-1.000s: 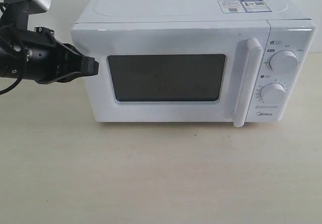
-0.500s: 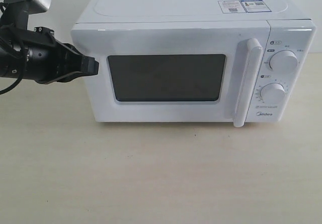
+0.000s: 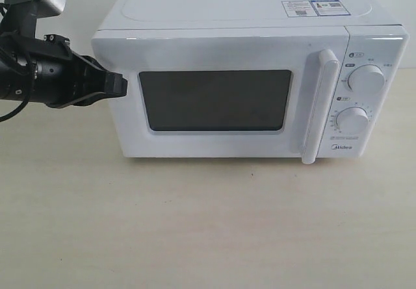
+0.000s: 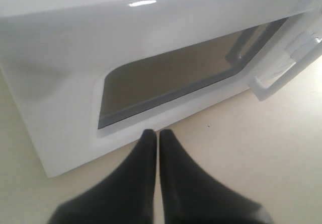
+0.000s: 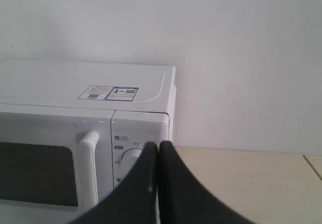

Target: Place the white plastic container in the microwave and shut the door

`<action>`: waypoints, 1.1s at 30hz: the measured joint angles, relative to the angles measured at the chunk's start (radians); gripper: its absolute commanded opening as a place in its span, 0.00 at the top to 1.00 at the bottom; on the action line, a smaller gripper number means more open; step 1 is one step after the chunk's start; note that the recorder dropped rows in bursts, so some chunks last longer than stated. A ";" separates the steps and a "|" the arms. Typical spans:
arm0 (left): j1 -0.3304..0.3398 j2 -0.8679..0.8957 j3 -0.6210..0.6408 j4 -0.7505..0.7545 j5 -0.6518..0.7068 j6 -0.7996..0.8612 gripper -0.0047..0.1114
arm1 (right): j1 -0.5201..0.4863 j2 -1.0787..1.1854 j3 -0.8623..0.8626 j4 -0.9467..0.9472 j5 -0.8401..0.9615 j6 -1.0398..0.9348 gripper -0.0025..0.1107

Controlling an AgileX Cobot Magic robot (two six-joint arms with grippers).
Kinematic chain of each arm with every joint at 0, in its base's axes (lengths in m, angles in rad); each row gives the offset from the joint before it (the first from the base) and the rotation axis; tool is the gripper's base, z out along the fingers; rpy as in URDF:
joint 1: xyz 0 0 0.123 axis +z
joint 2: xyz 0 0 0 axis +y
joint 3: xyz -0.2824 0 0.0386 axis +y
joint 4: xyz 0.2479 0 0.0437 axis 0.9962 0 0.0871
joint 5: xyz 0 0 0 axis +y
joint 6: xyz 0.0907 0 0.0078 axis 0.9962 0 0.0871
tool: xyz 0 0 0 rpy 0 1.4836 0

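- Exterior view: the boxy white Midea microwave (image 3: 247,16) stands on the pale wooden table (image 3: 195,224). Its white door (image 3: 214,52) with the dark mesh window is shut flush. The black left gripper (image 3: 118,84) hangs at the microwave's hinge-side edge, fingers pinched together on nothing; contact with the door cannot be told. The tall white bar handle (image 3: 320,107) and the upper round white dial (image 3: 366,79) lie well beyond the fingertips, across the door.
- Left wrist view: the black fingers (image 4: 176,178) meet tip to tip, empty. The door's lower frame and window sit just ahead of the tips, the handle farther ahead.
- Right wrist view: the black right gripper (image 5: 158,146) is clenched on nothing. The dial sits right behind its tips, the handle just beside them, and small stickers (image 5: 108,92) lie on the microwave's top beyond.
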 measured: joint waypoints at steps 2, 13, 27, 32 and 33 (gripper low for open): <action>0.000 0.000 0.000 0.000 0.000 0.000 0.92 | 0.000 0.000 0.000 0.000 0.004 -0.014 0.98; 0.000 0.000 0.000 0.000 0.000 0.000 0.92 | 0.000 -0.023 0.002 -0.013 0.209 -0.128 0.98; 0.000 0.000 0.000 0.000 0.000 0.000 0.92 | 0.000 -0.220 0.002 -0.001 0.403 -0.163 0.98; 0.000 0.000 0.000 0.000 0.000 0.000 0.92 | 0.000 -0.255 0.068 0.005 0.246 -0.163 0.98; 0.000 0.000 0.000 0.000 0.000 0.000 0.92 | 0.000 -0.259 0.103 0.007 0.203 -0.159 0.98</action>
